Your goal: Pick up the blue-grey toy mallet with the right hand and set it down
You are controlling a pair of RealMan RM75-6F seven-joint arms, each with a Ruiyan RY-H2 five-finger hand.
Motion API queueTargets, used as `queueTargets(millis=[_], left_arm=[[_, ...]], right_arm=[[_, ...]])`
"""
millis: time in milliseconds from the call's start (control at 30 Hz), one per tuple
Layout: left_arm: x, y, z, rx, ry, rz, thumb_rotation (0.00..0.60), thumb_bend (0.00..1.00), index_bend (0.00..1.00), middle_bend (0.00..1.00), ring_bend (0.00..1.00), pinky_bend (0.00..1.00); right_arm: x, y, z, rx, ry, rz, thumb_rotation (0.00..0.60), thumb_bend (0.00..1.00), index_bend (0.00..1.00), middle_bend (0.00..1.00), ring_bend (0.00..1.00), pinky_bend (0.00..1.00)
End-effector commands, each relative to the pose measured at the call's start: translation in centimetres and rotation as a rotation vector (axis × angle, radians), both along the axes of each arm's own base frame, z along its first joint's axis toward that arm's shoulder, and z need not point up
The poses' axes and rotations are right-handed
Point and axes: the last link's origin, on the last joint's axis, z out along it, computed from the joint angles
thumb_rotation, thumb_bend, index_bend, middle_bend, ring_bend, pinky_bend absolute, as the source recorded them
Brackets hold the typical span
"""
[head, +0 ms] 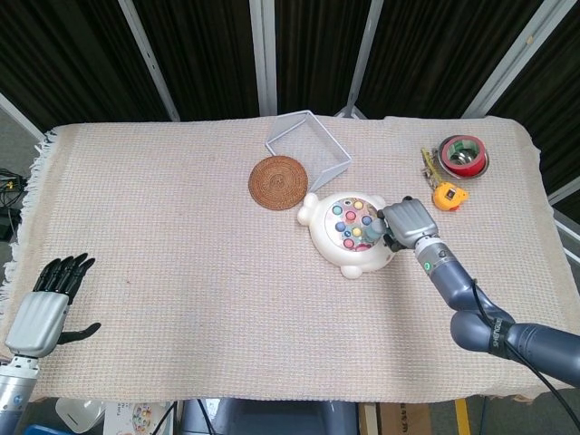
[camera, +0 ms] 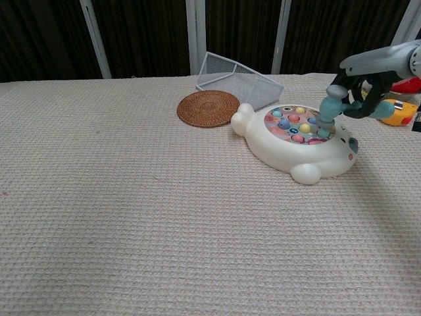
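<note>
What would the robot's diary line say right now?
right hand: holds mallet over toy game | left hand: idle, open

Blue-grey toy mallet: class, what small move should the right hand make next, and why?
Probably lift it clear. The right hand grips the blue-grey toy mallet, whose head sits over the coloured pegs of the white bear-shaped whack-a-mole toy, not over bare cloth.

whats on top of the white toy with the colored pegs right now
The right hand holds the blue-grey mallet, whose head is over the pegs on the white toy's right side. The pegs under the mallet head and hand are covered in the head view; actual contact is unclear.
</note>
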Motion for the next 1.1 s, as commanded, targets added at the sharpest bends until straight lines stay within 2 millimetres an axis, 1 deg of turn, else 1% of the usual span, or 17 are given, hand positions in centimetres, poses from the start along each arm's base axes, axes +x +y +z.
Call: queueTargets(millis=[33, 200, 367, 533, 633, 700, 800, 933, 1100], left_arm=[[-0.2, 0.0, 0.1, 0.002, 0.001, 0.009, 0.600, 0.06, 0.00, 0.00, 0.00, 0.00], [-0.4, -0.1, 0.0, 0.000, 0.000, 0.015, 0.600, 0.06, 0.00, 0.00, 0.00, 0.00], [-0.5, -0.1, 0.0, 0.002, -0.002, 0.016, 0.600, 0.06, 0.00, 0.00, 0.00, 0.00], [-0.5, -0.1, 0.1, 0.007, -0.004, 0.013, 0.600, 0.06, 0.00, 0.00, 0.00, 0.00], [-0.4, -0.1, 0.1, 0.006, -0.005, 0.008, 0.600, 0.06, 0.00, 0.00, 0.00, 0.00], [-0.4, -0.2, 0.2, 0.008, -0.007, 0.006, 0.600, 0.06, 0.00, 0.00, 0.00, 0.00], [-0.4, -0.2, 0.2, 0.009, -0.006, 0.006, 0.600, 0.06, 0.00, 0.00, 0.00, 0.00], [-0.3, -0.2, 0.2, 0.009, -0.005, 0.003, 0.600, 0.06, 0.00, 0.00, 0.00, 0.00], [-0.1, -0.4, 0.2, 0.006, -0.002, -0.002, 0.600, 0.06, 0.00, 0.00, 0.00, 0.00]], right_arm=[[-0.5, -0.1, -0.9, 0.022, 0.020, -0.015, 0.600, 0.72, 0.94, 0.78, 0.56, 0.23], [-0.9, -0.4, -1.4, 0.026, 0.044, -0.025, 0.600, 0.72, 0.94, 0.78, 0.56, 0.23], [-0.6, -0.3, -1.1, 0.016, 0.039, -0.024, 0.600, 0.72, 0.94, 0.78, 0.57, 0.23], [-0.3, -0.1, 0.1, -0.011, 0.022, -0.016, 0.600, 0.72, 0.94, 0.78, 0.57, 0.23], [-0.5, 0.5, 1.2, -0.029, 0.014, -0.021, 0.600, 0.72, 0.94, 0.78, 0.57, 0.23], [-2.2, 1.4, 2.3, -0.054, -0.007, -0.067, 0.600, 0.72, 0.94, 0.78, 0.57, 0.23], [-3.7, 2.4, 2.8, -0.059, -0.021, -0.086, 0.600, 0.72, 0.94, 0.78, 0.57, 0.23], [-5.9, 3.4, 2.8, -0.060, -0.031, -0.113, 0.600, 0.72, 0.94, 0.78, 0.57, 0.23], [-8.9, 4.5, 2.1, -0.055, -0.046, -0.158, 0.600, 0.72, 0.92, 0.78, 0.55, 0.23]])
